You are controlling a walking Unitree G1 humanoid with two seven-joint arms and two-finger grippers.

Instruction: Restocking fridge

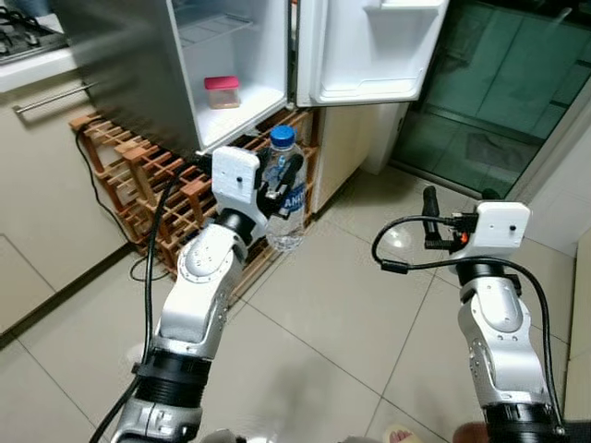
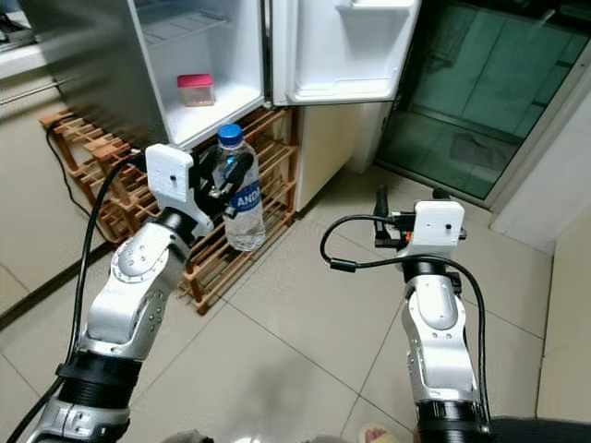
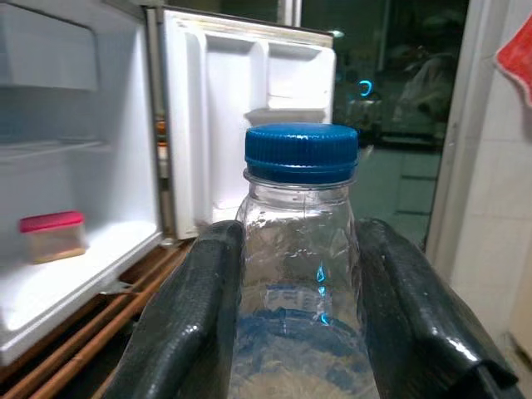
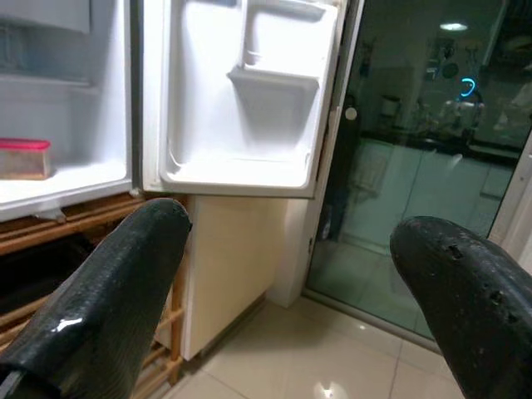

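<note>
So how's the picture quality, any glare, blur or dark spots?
Eye views are sharp, with lamp glare on the floor tiles. Left wrist view: water bottle crisp, fridge behind it soft. Right wrist view: glass door is dark with reflections.

My head views are bright and evenly lit, sharp, no motion blur. The white fridge interior [image 1: 240,55] is the brightest patch, near blown out. Pale glare spots sit on the floor tiles [image 1: 351,314]. The glass door [image 1: 499,101] is dark with dim reflections. Wrist views are dimmer. My fingers [image 3: 187,324] are close and soft-focus with small highlights. The bottle cap [image 3: 301,151] is crisp and the background slightly soft.
</note>
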